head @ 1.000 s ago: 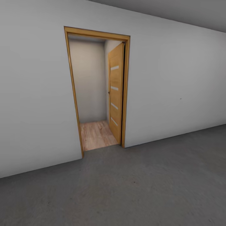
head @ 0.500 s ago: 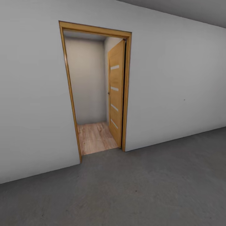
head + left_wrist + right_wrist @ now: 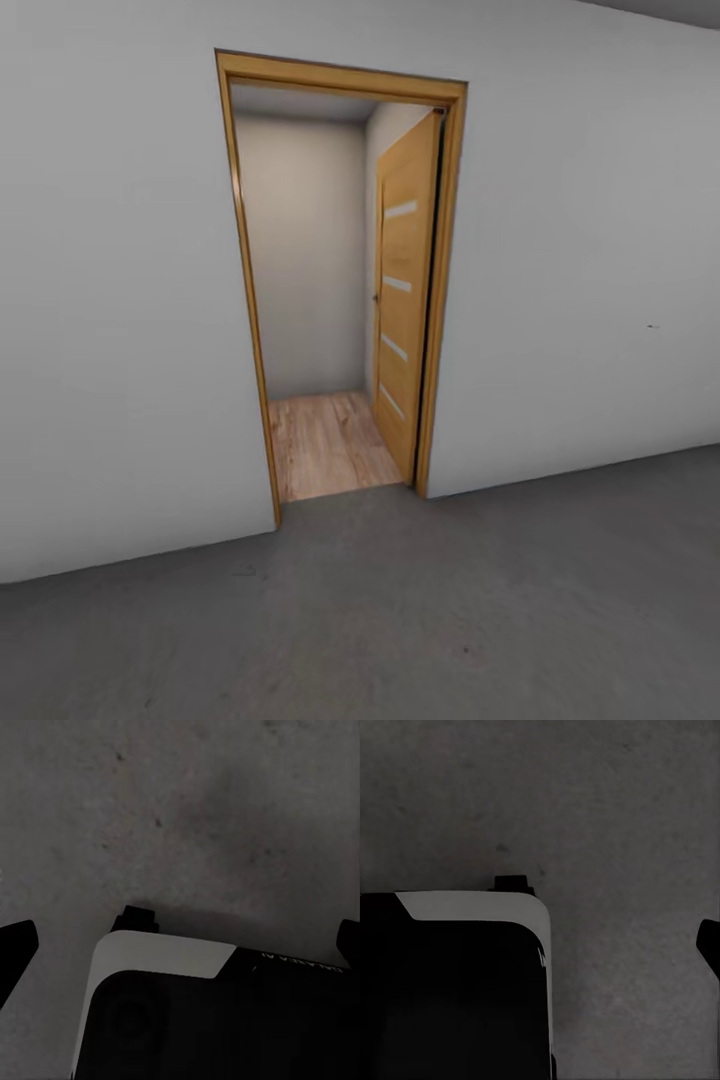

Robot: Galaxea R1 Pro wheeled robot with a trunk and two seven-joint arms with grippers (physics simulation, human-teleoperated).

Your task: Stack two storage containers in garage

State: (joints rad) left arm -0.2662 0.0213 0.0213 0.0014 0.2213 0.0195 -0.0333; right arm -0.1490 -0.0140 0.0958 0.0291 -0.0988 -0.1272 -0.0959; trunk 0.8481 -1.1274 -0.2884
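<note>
The two storage containers are out of view. I stand on the garage's dark grey concrete floor [image 3: 420, 630], facing a white wall with a wood-framed doorway [image 3: 340, 290]. My left gripper [image 3: 180, 945] hangs open over the concrete, its black fingertips [image 3: 15, 945] at the far edges of the left wrist view. My right gripper [image 3: 540, 945] also hangs over the concrete, with one black fingertip [image 3: 709, 945] showing at the edge and nothing held. A black and white part of my own body [image 3: 217, 1020] lies below both grippers.
The slatted wooden door [image 3: 405, 310] is swung inward against the doorway's right side. Beyond the threshold lies a light wood-plank floor [image 3: 325, 445], ending at a plain wall [image 3: 300, 260]. White garage wall [image 3: 120, 300] flanks the opening on both sides.
The whole head view has shifted: the doorway now looks larger and sits further right in the frame, so the camera has come closer. Nothing in the scene itself has moved.
</note>
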